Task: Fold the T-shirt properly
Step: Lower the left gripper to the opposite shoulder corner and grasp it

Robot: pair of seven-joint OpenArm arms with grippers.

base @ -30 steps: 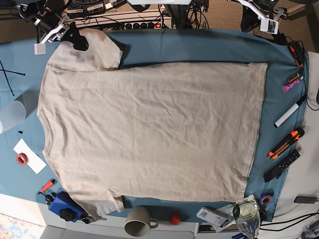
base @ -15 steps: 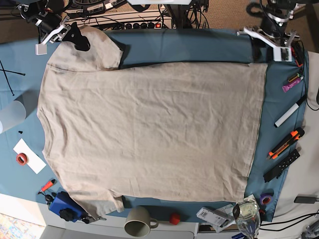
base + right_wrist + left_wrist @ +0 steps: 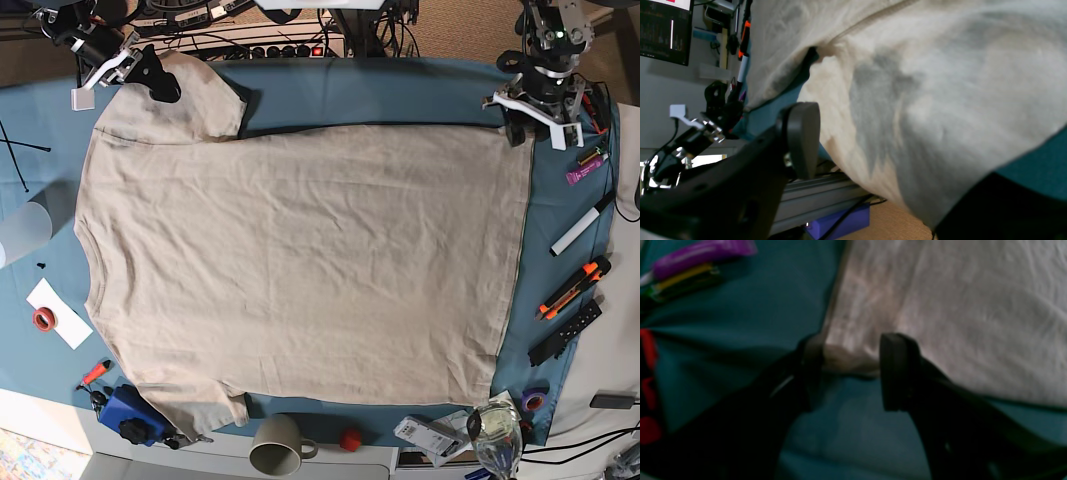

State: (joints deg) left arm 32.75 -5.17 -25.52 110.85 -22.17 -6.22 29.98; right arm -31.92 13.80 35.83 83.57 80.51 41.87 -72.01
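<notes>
A blue cloth (image 3: 400, 90) covers the bench, its weave matte and creased near the corners. Spread flat over most of it lies the T-shirt (image 3: 300, 260), beige cotton, faintly wrinkled, hem toward three o'clock and collar toward nine. Small clutter rings the cloth: a cream mug (image 3: 278, 445) at six o'clock, a white marker (image 3: 581, 230) and an orange knife (image 3: 572, 288) at three, a red tape roll (image 3: 44, 319) at eight. Cables and a power strip run along twelve o'clock. The left tool (image 3: 850, 371) sits at the shirt's hem corner at one o'clock, jaws apart straddling that corner. The right tool (image 3: 150, 72) stands spread at the sleeve at eleven o'clock, gripping nothing.
</notes>
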